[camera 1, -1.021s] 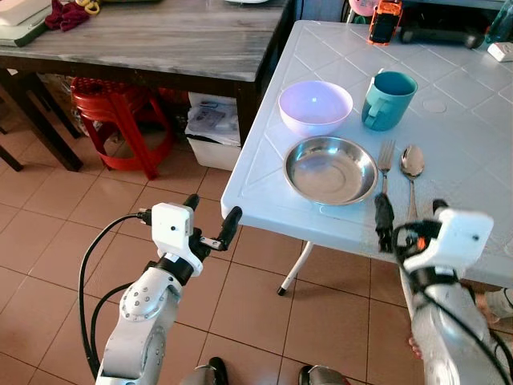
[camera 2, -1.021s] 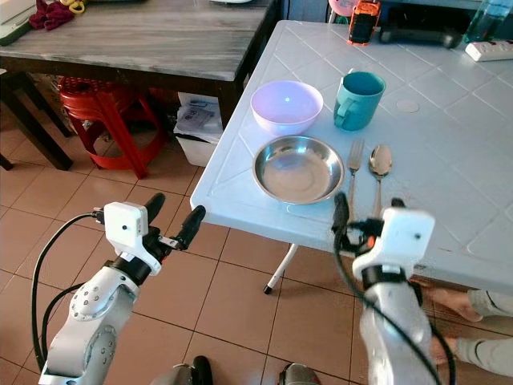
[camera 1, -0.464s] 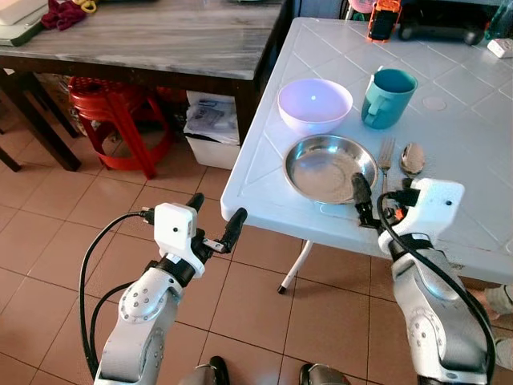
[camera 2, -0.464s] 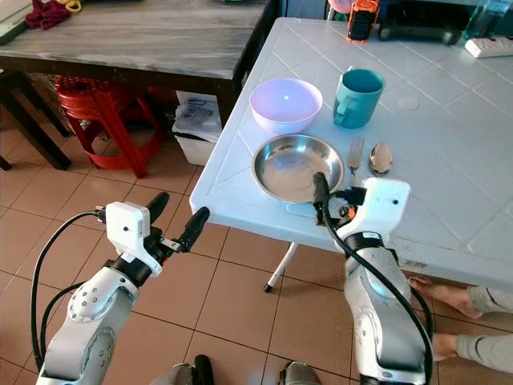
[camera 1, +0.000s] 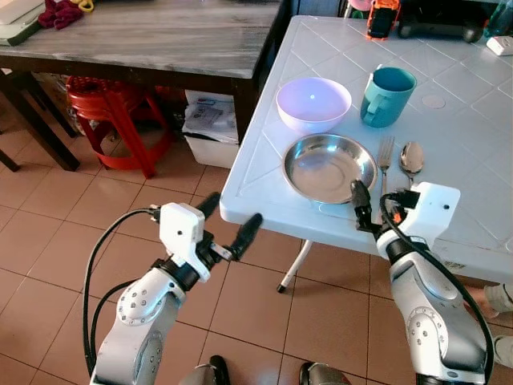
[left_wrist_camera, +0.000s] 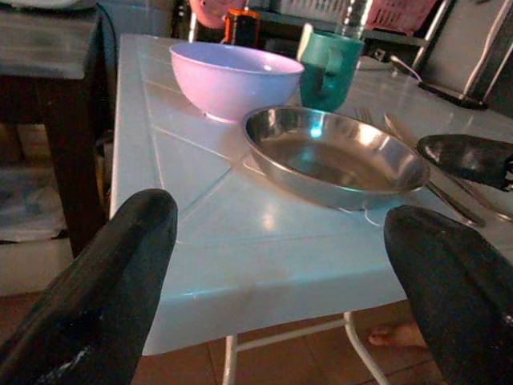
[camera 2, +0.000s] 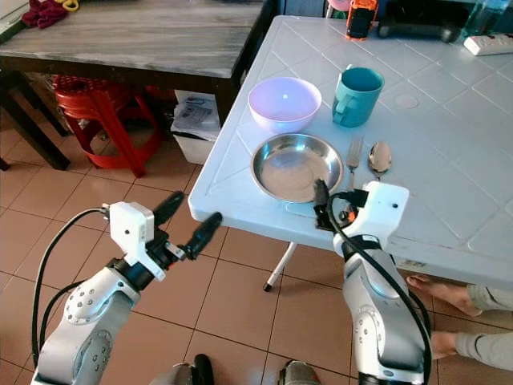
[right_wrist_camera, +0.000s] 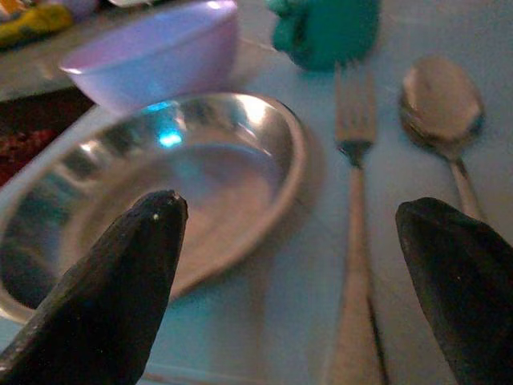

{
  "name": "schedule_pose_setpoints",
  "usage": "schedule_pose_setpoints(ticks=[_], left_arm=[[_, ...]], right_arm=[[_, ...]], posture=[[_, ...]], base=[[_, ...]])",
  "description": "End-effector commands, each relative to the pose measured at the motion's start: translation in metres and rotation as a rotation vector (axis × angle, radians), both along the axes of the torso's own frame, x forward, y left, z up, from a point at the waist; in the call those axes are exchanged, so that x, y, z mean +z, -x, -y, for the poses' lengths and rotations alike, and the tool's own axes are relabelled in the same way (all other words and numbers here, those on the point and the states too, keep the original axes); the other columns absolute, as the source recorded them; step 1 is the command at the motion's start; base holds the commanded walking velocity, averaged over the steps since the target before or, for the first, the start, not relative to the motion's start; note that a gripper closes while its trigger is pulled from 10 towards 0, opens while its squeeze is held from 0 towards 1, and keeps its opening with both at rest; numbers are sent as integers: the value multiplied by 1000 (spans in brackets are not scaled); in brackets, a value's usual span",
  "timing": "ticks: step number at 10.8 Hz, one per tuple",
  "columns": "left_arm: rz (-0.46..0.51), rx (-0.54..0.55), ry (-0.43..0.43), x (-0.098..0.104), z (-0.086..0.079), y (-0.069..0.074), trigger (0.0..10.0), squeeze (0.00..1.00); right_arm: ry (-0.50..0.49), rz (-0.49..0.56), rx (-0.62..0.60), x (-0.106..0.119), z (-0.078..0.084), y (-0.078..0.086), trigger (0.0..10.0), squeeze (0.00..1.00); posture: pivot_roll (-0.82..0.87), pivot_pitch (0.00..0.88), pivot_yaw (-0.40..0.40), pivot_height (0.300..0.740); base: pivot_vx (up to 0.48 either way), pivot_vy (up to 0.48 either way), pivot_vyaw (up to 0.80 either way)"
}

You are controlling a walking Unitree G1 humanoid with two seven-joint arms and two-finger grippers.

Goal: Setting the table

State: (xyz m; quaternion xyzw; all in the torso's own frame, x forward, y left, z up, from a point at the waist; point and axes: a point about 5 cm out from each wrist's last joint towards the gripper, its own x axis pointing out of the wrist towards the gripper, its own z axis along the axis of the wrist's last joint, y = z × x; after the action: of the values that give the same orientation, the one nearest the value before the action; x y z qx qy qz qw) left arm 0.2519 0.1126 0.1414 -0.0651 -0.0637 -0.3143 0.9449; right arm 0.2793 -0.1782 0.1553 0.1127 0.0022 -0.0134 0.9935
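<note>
A tiled floor (camera 1: 56, 216) runs under a dark wooden table and a red stool (camera 1: 112, 112), and the light blue worktop (camera 1: 473, 120) stands beside them. On the worktop lie a steel plate (camera 1: 330, 167), a lilac bowl (camera 1: 313, 103), a teal mug (camera 1: 387, 97), a fork (camera 1: 385, 160) and a spoon (camera 1: 411, 159).

In the last second the right end effector (camera 1: 377, 210) came down a little and across to the near rim of the plate. Its fingers are wide apart and hold nothing; in its wrist view the fork lies between them. The left end effector (camera 1: 228, 224) has moved a little closer to the worktop, also open and empty, over the floor.

The setting looks nearly complete; I think the right arm now prepares to correct the fork or the plate.
</note>
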Motion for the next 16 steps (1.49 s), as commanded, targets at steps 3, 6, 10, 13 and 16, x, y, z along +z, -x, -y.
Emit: schedule_pose_setpoints(ticks=[3,6,10,13,16], left_arm=[[54,-9,-60,-5,-3,2,10000,0],[62,3,-44,-4,1,3,10000,0],[54,24,-37,-7,1,3,10000,0],[58,19,-35,-5,3,4,10000,0],[54,22,-36,-5,4,6,10000,0]], right_arm=[[-74,-39,-13,1,3,-5,10000,0],[-46,-36,-7,12,0,-13,10000,0],[-22,34,51,17,-6,-17,10000,0],[-110,-15,61,7,-11,-23,10000,0],[-100,-41,75,-1,-9,-29,10000,0]], posture=[[-185,235,46,740],[-185,238,43,740],[-180,239,38,740],[-173,250,42,740],[-167,261,40,740]], base=[[0,0,0],[0,0,0],[0,0,0],[0,0,0],[0,0,0]])
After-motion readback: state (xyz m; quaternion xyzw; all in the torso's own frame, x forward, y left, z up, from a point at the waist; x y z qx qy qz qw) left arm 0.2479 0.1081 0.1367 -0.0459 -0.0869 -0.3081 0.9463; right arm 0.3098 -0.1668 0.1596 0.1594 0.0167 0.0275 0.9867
